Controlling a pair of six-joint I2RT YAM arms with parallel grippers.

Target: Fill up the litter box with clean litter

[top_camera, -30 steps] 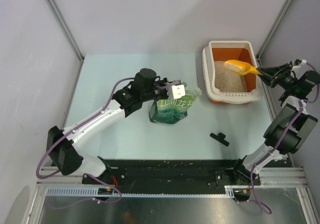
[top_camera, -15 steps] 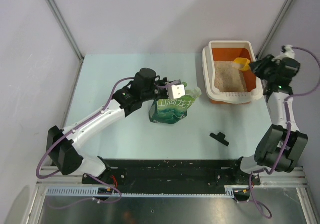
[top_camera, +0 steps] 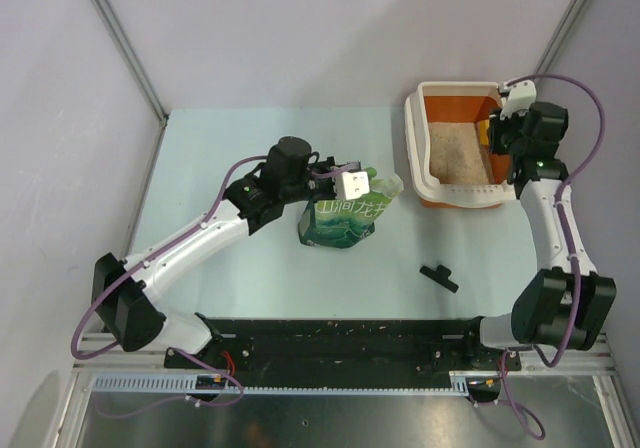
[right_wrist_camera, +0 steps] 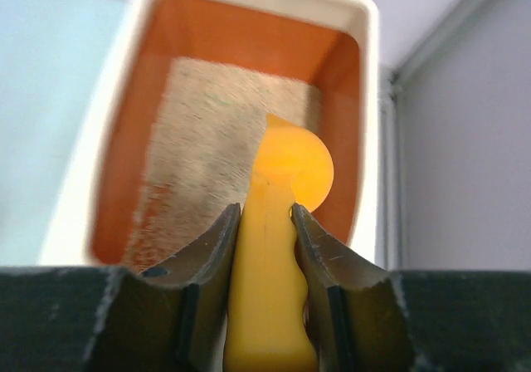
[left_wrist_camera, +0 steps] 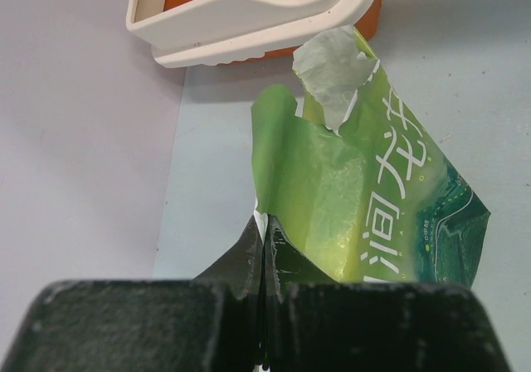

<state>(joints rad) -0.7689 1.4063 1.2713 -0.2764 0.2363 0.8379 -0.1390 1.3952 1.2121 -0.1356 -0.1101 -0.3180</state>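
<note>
The litter box (top_camera: 414, 148), orange with a wide white rim, stands at the table's far right. Clean litter (top_camera: 452, 150) covers its floor; the right wrist view shows the litter (right_wrist_camera: 207, 139) as a pale sandy patch. My right gripper (top_camera: 500, 136) hangs over the box's right wall, shut on the handle of a yellow-orange scoop (right_wrist_camera: 278, 222) whose bowl points down into the box. My left gripper (top_camera: 350, 182) is shut on the torn top edge of a green pouch bag (top_camera: 340, 220), which stands upright at mid-table. The left wrist view shows the gripper (left_wrist_camera: 264, 231) pinching the bag (left_wrist_camera: 373, 198).
A small black part (top_camera: 438, 277) lies on the table in front of the box. Grey walls and metal frame posts close in the table behind and at both sides. The box sits close against the right wall.
My right arm has swung in from the right side to above the box's right wall. The scoop has turned from lying across the box to pointing down. The left arm and bag have not moved.
</note>
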